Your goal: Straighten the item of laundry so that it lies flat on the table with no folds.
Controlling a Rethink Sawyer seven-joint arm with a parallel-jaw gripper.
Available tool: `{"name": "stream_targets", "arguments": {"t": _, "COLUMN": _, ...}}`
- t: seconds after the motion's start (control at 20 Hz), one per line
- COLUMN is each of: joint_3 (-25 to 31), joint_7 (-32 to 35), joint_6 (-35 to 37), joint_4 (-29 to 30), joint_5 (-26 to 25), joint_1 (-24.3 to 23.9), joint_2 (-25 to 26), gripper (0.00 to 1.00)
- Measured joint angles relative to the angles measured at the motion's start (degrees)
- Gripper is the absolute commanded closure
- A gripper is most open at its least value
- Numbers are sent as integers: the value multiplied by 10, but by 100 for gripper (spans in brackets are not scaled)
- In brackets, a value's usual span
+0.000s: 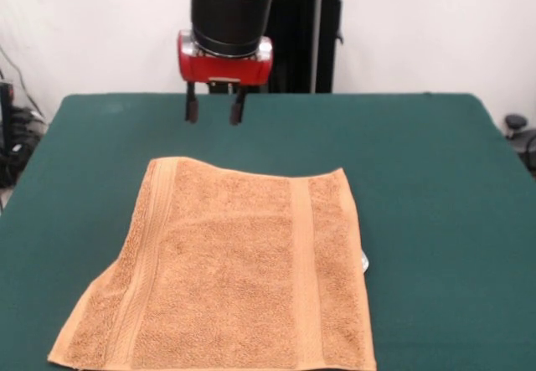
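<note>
Across the lower middle of the frame the towel (243,270) lies on the green table (435,187), a small fold at its left edge. It looks soft, limp and light; pinch that edge. Above, upper left, the gripper (214,103) hangs, jaws apart and empty.

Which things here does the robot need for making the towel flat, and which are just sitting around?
Needed for the job:
- orange towel
- green table
- gripper, its fingers apart, holding nothing

Just sitting around:
- black stand behind the table
- dark things past the table's edge
- small white tag peeking from under the towel
</note>
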Motion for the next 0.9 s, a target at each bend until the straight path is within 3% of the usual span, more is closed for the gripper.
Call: {"name": "stream_targets", "arguments": {"t": 0.9, "joint_3": -34, "joint_7": 101, "joint_6": -29, "joint_4": 21, "joint_5": 40, "joint_1": 93, "joint_2": 29, "gripper": 0}}
